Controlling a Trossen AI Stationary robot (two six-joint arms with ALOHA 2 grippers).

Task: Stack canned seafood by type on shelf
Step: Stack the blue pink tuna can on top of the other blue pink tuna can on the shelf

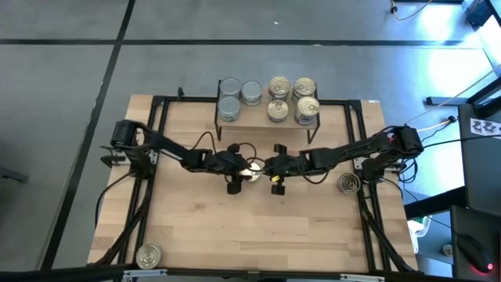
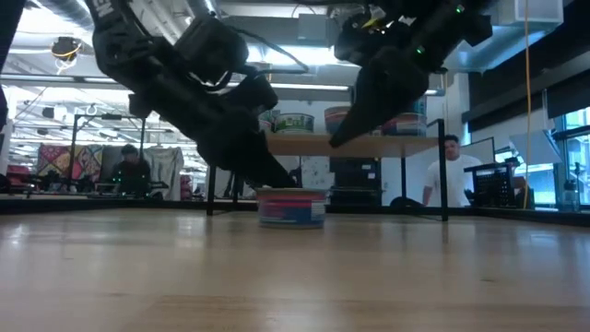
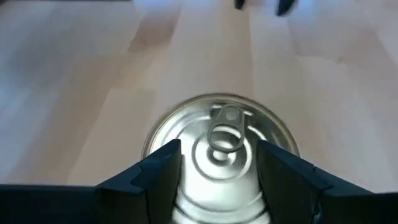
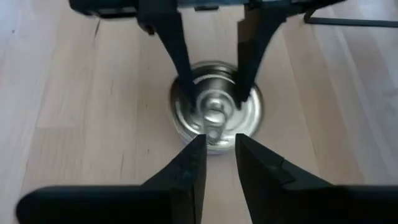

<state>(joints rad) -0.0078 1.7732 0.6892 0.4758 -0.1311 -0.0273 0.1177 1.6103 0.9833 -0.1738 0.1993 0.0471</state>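
Left gripper (image 3: 217,171) jaws half open, over silver tin (image 3: 219,149) mid-desk, not clamped. Right gripper (image 4: 217,163) near, nearly shut, empty. Best: centre, squeeze evenly, lift straight.

Two dark jointed arms trail looped black cables, each gripper with two black tapered fingers (image 4: 186,168).

- We see a can (image 3: 221,152) with a shiny, ridged silver metal lid.
- Our table (image 1: 235,227) is pale, smooth, matt wood.
- The gripper fingers (image 4: 186,174) look matt black plastic.
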